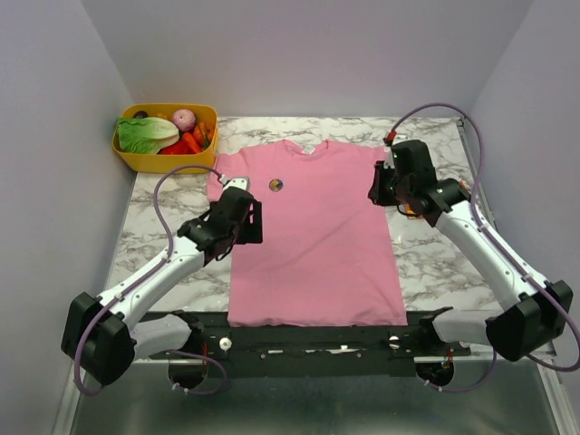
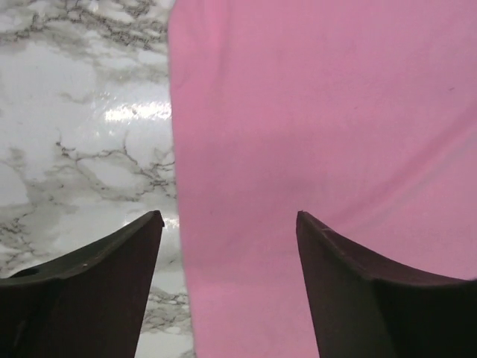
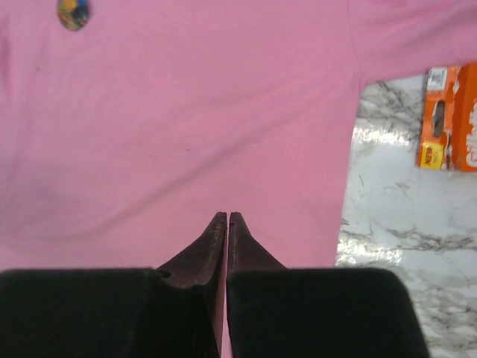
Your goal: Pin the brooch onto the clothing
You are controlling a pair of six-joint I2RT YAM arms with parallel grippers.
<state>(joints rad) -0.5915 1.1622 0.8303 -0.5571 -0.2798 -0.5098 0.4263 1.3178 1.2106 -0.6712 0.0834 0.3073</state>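
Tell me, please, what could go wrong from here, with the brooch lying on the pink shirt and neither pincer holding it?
1. The brooch lies on the shirt with nothing gripping it. Whether its pin is fastened cannot be seen, so a tug on the cloth might shift it.
2. The left pincer hangs open over the shirt's side edge. Lowering it there could snag and wrinkle the fabric.
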